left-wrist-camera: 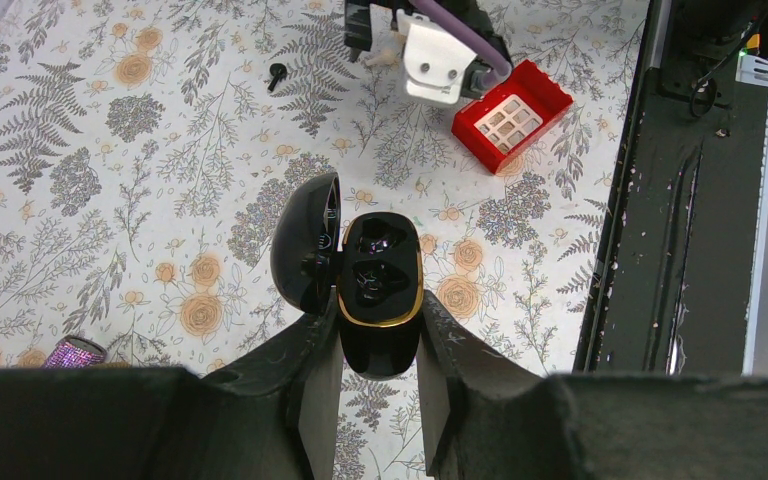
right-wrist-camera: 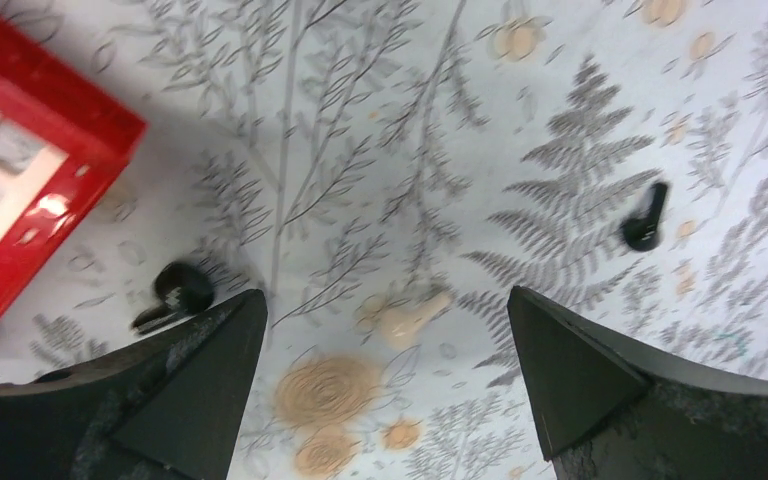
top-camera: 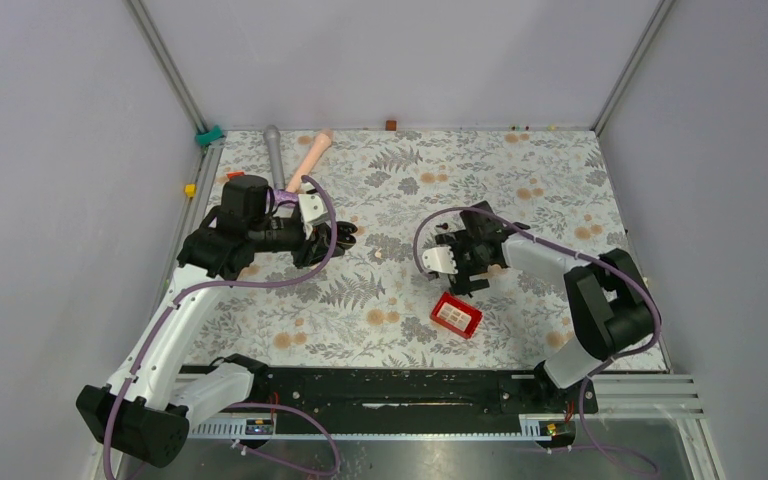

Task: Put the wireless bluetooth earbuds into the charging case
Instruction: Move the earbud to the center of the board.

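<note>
At the far left, toward the back of the floral-print tabletop (top-camera: 550, 170), a grey rod (top-camera: 273, 150) and a peach-coloured one (top-camera: 310, 155) lie side by side. Just in front of them the left fingers (left-wrist-camera: 310, 385) are clamped on the sides of the charging case (left-wrist-camera: 380, 300), a glossy black oval with a gold rim. Its lid is swung open to one side. The two wells look dark and shiny, and from here I can't tell whether anything sits in them. Further right, the right fingers (right-wrist-camera: 195, 380) are spread wide, low over the tabletop, gripping nothing. A cream earbud (right-wrist-camera: 410, 320) lies on the cloth between them, touched by neither. A black earbud (right-wrist-camera: 175, 292) lies just beside one finger, near the red box (right-wrist-camera: 30, 170), whose white insert is divided into small compartments. Another black earbud (right-wrist-camera: 645, 218) lies beyond the other finger, apart from it. The red box sits close by the right fingers, on the side nearer the arms' bases.
</note>
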`<control>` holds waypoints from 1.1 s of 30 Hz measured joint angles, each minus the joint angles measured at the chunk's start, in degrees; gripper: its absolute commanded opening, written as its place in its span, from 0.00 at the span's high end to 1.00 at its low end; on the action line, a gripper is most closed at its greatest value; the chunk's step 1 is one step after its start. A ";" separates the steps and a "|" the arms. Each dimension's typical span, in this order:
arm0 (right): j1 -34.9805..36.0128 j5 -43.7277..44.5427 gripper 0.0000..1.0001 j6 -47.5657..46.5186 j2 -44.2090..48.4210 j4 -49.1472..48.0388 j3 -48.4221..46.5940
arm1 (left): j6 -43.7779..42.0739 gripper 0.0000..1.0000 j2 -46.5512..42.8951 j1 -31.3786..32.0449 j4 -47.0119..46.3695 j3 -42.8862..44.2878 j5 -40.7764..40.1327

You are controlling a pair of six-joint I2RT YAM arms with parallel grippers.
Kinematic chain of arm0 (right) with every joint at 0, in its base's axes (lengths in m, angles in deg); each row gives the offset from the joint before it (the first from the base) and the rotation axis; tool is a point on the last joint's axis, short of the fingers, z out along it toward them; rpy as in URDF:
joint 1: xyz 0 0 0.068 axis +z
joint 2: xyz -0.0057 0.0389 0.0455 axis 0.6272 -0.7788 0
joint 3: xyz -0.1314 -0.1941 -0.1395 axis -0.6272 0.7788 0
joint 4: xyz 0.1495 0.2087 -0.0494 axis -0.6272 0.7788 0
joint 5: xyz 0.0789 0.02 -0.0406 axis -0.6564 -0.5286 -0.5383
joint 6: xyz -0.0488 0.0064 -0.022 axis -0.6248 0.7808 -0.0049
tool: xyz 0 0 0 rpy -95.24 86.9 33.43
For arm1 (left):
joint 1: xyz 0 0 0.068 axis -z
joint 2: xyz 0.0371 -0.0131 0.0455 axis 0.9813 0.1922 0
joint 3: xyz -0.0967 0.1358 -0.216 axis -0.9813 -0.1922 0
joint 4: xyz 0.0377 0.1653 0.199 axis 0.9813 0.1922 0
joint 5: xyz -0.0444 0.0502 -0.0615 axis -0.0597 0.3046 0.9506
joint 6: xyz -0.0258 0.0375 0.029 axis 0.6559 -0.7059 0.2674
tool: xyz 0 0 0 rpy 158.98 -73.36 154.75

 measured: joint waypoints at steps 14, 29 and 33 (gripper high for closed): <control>3.02 3.76 0.00 0.37 -5.09 -4.55 -4.94 | -0.46 1.00 0.00 0.00 0.00 -0.02 -0.04; 0.15 4.33 0.01 -19.12 0.70 15.72 -4.37 | -0.74 1.00 -0.04 0.00 -0.68 -0.26 -0.07; 0.22 1.01 0.00 -21.14 1.09 16.94 -4.24 | -0.74 1.00 -0.42 0.00 -0.81 -0.26 -0.07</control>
